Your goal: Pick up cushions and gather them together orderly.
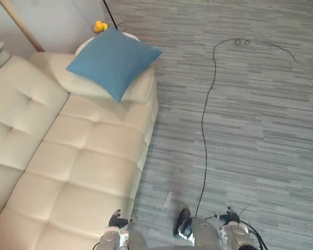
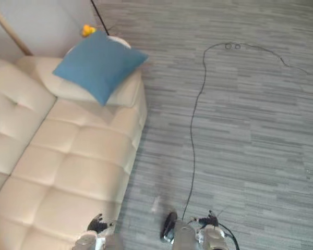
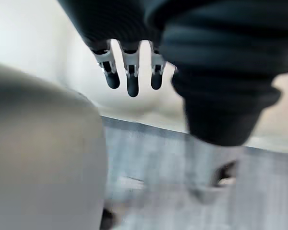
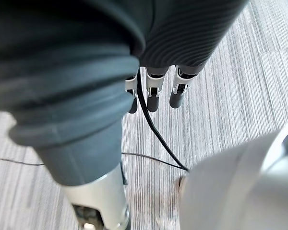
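In the left eye view a blue cushion (image 1: 113,61) lies at the far end of a cream sofa (image 1: 68,166), resting on its rounded padded armrest (image 1: 140,89). The cushion is square, soft and plump, of plain matt cloth, and sits turned like a diamond. One corner points down toward the seat and the opposite one toward a small yellow object (image 1: 99,26) behind it. The sofa is smooth, leather-like and tufted into puffy squares. Beside it lies a grey carpet floor (image 1: 261,130) with fine streaks. The left robot hand (image 1: 116,221) shows low over the seat's near edge and the right robot hand (image 1: 230,215) low over the carpet, both well apart from the cushion. The right eye view shows the same layout. In the left wrist view silver fingers (image 3: 131,79) with dark tips hang straight and hold nothing, with pale sofa behind them. In the right wrist view the fingers (image 4: 152,96) are likewise straight and empty above the carpet.
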Motion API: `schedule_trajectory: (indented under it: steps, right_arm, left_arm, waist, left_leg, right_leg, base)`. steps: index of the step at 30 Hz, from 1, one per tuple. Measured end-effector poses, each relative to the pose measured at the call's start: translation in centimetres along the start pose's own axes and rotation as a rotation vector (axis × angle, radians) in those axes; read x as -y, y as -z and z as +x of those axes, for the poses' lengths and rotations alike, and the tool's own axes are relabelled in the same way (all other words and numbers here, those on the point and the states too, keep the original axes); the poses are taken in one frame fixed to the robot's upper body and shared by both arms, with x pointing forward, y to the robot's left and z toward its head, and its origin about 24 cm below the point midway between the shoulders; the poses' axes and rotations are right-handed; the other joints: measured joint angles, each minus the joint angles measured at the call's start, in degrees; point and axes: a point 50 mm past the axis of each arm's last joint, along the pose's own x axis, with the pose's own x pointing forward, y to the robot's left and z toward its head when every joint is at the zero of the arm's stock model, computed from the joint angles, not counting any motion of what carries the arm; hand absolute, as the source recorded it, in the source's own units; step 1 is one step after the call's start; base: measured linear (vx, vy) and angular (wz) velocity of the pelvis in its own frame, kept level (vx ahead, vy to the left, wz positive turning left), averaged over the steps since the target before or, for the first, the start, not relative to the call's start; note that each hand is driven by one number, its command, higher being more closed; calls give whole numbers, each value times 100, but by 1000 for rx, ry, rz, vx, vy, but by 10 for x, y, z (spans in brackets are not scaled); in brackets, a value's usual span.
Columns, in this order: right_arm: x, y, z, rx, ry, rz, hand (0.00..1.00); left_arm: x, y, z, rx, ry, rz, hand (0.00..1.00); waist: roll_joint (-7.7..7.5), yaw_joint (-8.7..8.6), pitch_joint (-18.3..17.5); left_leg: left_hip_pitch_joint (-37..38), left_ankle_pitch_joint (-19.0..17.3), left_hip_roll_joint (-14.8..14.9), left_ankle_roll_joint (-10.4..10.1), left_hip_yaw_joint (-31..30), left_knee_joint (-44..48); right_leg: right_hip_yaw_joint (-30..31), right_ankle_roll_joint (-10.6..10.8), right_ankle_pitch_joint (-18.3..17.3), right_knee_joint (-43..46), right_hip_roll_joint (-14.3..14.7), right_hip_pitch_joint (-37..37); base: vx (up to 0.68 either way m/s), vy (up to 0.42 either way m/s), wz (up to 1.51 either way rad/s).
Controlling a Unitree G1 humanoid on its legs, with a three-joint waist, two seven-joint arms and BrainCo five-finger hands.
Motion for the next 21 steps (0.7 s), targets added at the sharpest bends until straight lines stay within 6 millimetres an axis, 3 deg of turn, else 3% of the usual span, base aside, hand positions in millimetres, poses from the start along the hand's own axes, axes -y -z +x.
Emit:
schedule_trajectory:
  steps: [1,2,3,5,6,7,8,9,10,11,12,13,14,15,17,19,21]
  right_arm:
    - [0,1,0,-4,7,3,0]
    - [0,0,0,-1,11,4,0]
    - [1,-5,1,16,25,33,0]
    - [4,-10,1,37,37,53,0]
    - [4,-10,1,35,39,52,0]
    - [-1,-8,0,28,28,53,0]
    - [-4,-7,-1,25,19,50,0]
    - [-13,-8,-2,26,-1,58,0]
    - [-13,-7,-2,24,-3,56,0]
    - [-13,-6,-2,22,-2,50,0]
    - [-12,-4,-2,17,-3,44,0]
    - [-11,-3,-3,15,-7,43,0]
    - [-12,-2,-3,13,-10,40,0]
    - [-13,0,-3,8,-18,32,0]
    - [-12,4,-4,-3,-28,20,0]
    - [-13,4,-4,4,-35,1,0]
    - [-10,4,-4,12,-31,-9,0]
  left_arm:
    - [0,-6,0,30,1,-1,0]
    - [0,-8,0,38,2,-3,0]
    - [3,-13,0,55,8,-12,0]
    - [7,-14,0,59,16,-18,0]
    - [9,-13,0,58,20,-21,0]
    - [10,-14,0,59,23,-25,0]
    - [9,-14,0,60,22,-24,0]
    - [4,-17,1,72,13,-15,0]
    - [2,-20,1,81,18,-11,0]
    - [2,-19,1,78,20,-10,0]
    - [1,-15,1,66,18,-13,0]
    - [-1,-13,1,60,17,-6,0]
    - [-1,-12,1,55,20,-3,0]
    - [-1,-9,1,37,22,0,0]
    - [-1,-2,0,10,21,3,0]
    - [-1,1,-1,-1,21,5,0]
    - [0,1,-1,-4,24,8,0]
  waist:
    - [-94,16,43]
    - [-96,32,43]
    - [-81,53,46]
    - [-31,59,51]
    - [20,106,42]
    - [26,208,19]
    - [-12,279,-21]
    - [-209,318,-96]
    - [-280,316,-72]
    - [-293,328,-77]
    - [-302,346,-85]
    - [-315,310,-94]
    - [-311,286,-94]
    - [-311,260,-93]
    - [-290,262,-101]
    - [-199,219,-80]
    - [-129,47,-106]
  left_leg:
    - [-342,-89,-296,48,46,-303]
    - [-503,-122,-440,95,97,-556]
    - [-839,-117,-777,165,255,-1414]
    - [-964,116,-1133,217,311,-2739]
    - [-951,494,-1270,184,291,-3738]
    - [-922,1223,-1293,359,206,-4119]
    - [-868,1495,-1323,469,159,-4121]
    - [-885,1227,-1448,644,197,-3925]
    - [-898,983,-1441,800,281,-3592]
    - [-850,861,-1412,812,345,-3470]
    - [-631,614,-1410,865,423,-3345]
    - [-361,424,-1443,914,461,-3330]
    - [-219,320,-1446,925,450,-3333]
    - [81,142,-1447,949,429,-3357]
    - [707,102,-1432,952,414,-3751]
    - [1304,97,-1321,944,233,-4227]
    - [1475,89,-1162,933,-122,-4353]
  right_leg:
    - [45,1,1,-281,46,329]
    - [76,6,3,-430,80,465]
    - [152,76,-19,-738,144,751]
    - [253,181,-51,-1030,216,1048]
    - [381,263,-88,-1260,335,1288]
    - [577,383,-160,-1431,457,1467]
    - [724,444,-215,-1462,455,1523]
    - [942,566,-338,-1415,308,1550]
    - [1132,686,-412,-1074,202,1496]
    - [1273,748,-448,-798,154,1438]
    - [1526,909,-516,132,33,1202]
    - [1636,1352,-402,1364,-154,813]
    - [1691,1706,-319,1969,-240,592]
    - [1741,1879,-328,2900,-372,269]
    - [1512,1424,-560,3340,-597,-10]
    - [1260,1062,-772,2965,-663,-370]
    - [1406,1078,-748,2046,-560,-816]
  base:
    - [360,-164,-20]
    - [499,-179,-39]
    - [411,-108,-37]
    - [490,-58,-37]
    - [559,15,-65]
    - [474,51,-80]
    - [501,66,-77]
    - [551,62,-60]
    - [567,67,-44]
    - [561,110,-44]
    - [525,137,-34]
    - [512,126,-27]
    - [513,81,-6]
    - [515,35,1]
    - [521,2,-3]
    - [402,-88,16]
    - [422,-202,61]
